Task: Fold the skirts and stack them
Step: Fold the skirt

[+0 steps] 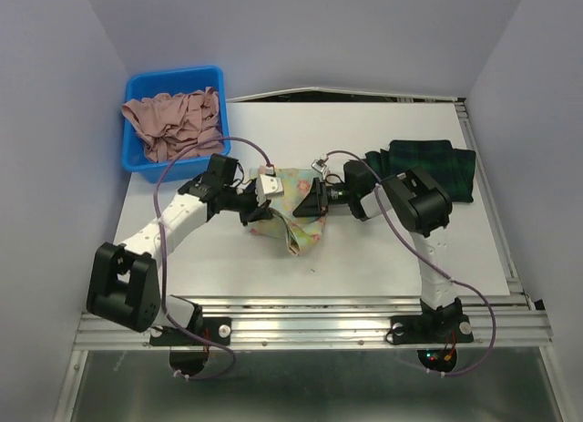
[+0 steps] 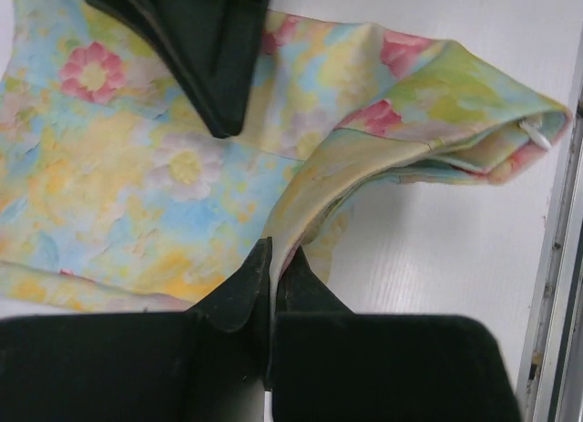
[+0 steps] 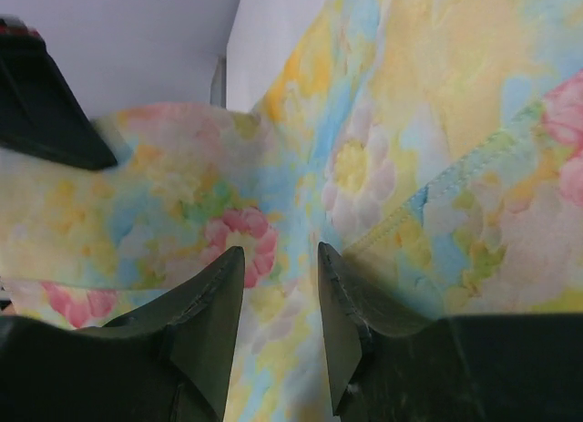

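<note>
The pale yellow floral skirt (image 1: 301, 212) lies crumpled mid-table between both grippers. My left gripper (image 1: 259, 207) is shut on a raised fold of it; in the left wrist view the gripper (image 2: 273, 258) pinches the cloth edge (image 2: 310, 185). My right gripper (image 1: 308, 200) is open, its jaws apart right over the floral cloth (image 3: 392, 94), as the right wrist view (image 3: 281, 269) shows. One of its fingers (image 2: 200, 48) shows in the left wrist view. The dark plaid skirt (image 1: 437, 167) lies folded at the back right, behind the right arm.
A blue bin (image 1: 137, 162) with pinkish cloth (image 1: 178, 121) stands at the back left. The white table top (image 1: 364, 258) ends at a metal rail (image 1: 319, 326) in front. Cables loop from both arms.
</note>
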Robot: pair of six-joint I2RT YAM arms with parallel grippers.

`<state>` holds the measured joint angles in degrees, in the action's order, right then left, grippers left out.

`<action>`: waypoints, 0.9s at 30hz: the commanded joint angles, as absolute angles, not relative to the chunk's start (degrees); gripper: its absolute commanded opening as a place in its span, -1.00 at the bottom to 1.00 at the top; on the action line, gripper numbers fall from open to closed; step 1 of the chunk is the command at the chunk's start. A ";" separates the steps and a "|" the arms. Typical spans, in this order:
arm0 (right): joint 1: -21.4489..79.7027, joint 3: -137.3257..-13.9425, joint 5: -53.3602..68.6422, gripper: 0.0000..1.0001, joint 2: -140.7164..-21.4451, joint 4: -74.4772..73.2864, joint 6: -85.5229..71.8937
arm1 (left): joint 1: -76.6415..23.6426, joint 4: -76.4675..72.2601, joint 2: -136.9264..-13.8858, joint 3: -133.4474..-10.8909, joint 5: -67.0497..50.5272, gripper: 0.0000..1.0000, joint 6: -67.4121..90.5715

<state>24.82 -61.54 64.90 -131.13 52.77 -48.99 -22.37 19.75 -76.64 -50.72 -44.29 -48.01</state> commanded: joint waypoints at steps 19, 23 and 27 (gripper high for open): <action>29.79 -66.62 46.32 -0.25 -123.58 -9.40 3.60 | -17.05 21.08 -83.50 -63.72 -56.68 -1.00 -34.33; 29.79 -68.28 43.51 -0.25 -121.64 -10.01 4.13 | -18.19 29.06 -80.78 -59.42 -55.20 -1.00 -45.67; 29.79 -74.08 40.79 -0.24 -123.74 -14.23 3.87 | -21.00 28.14 -75.70 -51.17 -47.22 -1.00 -55.53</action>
